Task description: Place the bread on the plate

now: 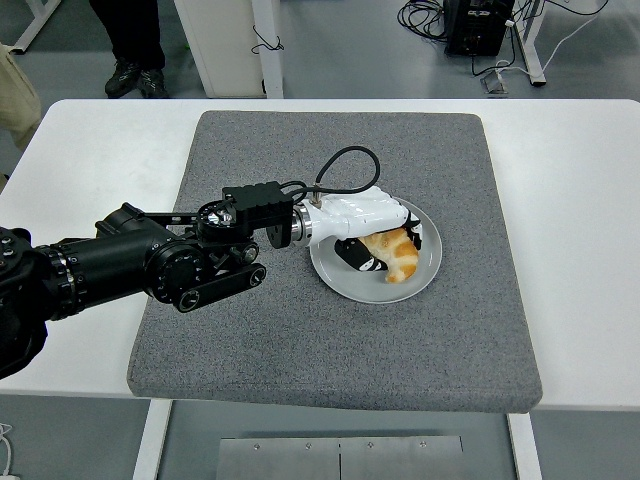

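Observation:
A golden-brown piece of bread lies over the grey plate, which sits on the grey mat right of centre. My left arm reaches in from the left edge. Its white hand is over the plate with its fingers curled around the bread, a dark thumb under it at the left. Whether the bread rests on the plate or hangs just above it I cannot tell. The right arm does not show.
The grey felt mat covers the middle of the white table. A person's legs and shoes stand beyond the far edge at top left. Cables and a black box lie on the floor at top right.

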Robot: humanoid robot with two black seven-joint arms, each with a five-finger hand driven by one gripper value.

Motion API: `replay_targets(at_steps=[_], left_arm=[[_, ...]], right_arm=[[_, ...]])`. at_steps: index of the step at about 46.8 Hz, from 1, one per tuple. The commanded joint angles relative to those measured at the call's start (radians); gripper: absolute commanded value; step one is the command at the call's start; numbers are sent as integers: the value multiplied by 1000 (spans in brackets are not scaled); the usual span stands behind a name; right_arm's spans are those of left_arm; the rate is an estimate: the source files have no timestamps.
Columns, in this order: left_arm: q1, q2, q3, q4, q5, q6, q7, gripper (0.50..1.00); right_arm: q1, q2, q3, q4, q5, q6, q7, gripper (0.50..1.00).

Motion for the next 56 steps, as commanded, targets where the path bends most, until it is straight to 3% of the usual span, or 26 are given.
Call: replay_targets(at_steps=[1, 30, 31, 32, 33, 51, 56], left_arm=[[6, -1, 0, 8, 0, 1, 0, 500], [27, 0, -3, 26, -14, 17, 7, 507], [26, 0, -3, 26, -14, 17, 7, 600], [26, 0, -3, 25, -14, 17, 7, 650], [24, 0, -3, 25, -14, 17, 6, 667], [23, 5, -7, 20, -16, 17, -8, 863], [12, 15, -9, 4, -26, 15, -34, 928]], right_arm=[[0, 0, 0, 0, 0, 0, 0, 1000], [0, 0, 0, 0, 0, 0, 0, 1000], [0, 0, 0, 0, 0, 0, 0, 1000], [0, 0, 0, 0, 0, 0, 0, 1000], [0, 0, 0, 0, 0, 0, 0, 1000], [0, 0, 0, 1, 0, 0, 0, 1000], [0, 0, 0, 0, 0, 0, 0, 1000]])
